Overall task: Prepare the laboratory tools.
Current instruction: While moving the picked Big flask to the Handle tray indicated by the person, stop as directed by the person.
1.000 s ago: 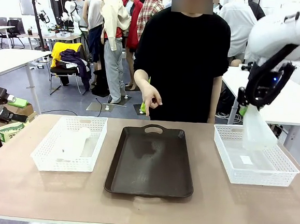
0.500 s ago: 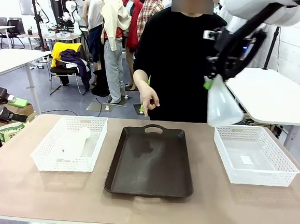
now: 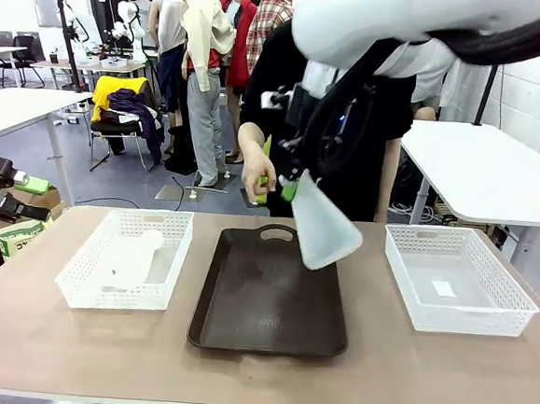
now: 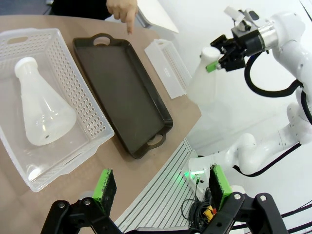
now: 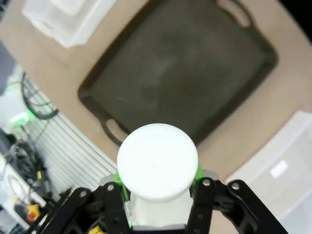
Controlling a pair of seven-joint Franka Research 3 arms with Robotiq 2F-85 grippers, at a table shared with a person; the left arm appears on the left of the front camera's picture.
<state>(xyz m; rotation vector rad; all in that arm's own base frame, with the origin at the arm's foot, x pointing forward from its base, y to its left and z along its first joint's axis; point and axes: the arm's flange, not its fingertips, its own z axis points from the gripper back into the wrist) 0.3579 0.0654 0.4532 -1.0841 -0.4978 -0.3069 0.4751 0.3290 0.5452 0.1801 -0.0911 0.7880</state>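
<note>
One translucent whitish conical flask (image 3: pixel 325 228) hangs tilted above the far right part of the dark brown tray (image 3: pixel 262 304). My right gripper (image 3: pixel 290 187) is shut on its neck. From the right wrist view I look down on the flask's round top (image 5: pixel 157 161), with the right gripper (image 5: pixel 158 197) clamped below it and the tray (image 5: pixel 180 83) underneath. A second flask (image 4: pixel 44 114) lies on its side in the left white basket (image 4: pixel 92 126); the front view shows this flask (image 3: pixel 135 257) too. My left gripper (image 4: pixel 162 187) stands open off the table's left edge, holding nothing.
The right white basket (image 3: pixel 513 319) holds just a small label. A person stands at the far side, one hand (image 3: pixel 270 176) pointing down toward the tray's far handle. Bare tabletop (image 3: pixel 256 379) runs along the near edge.
My right arm has carried the flask leftward from above the right basket to above the tray. The left arm has stayed still, and the person's hand has shifted slightly to the left.
</note>
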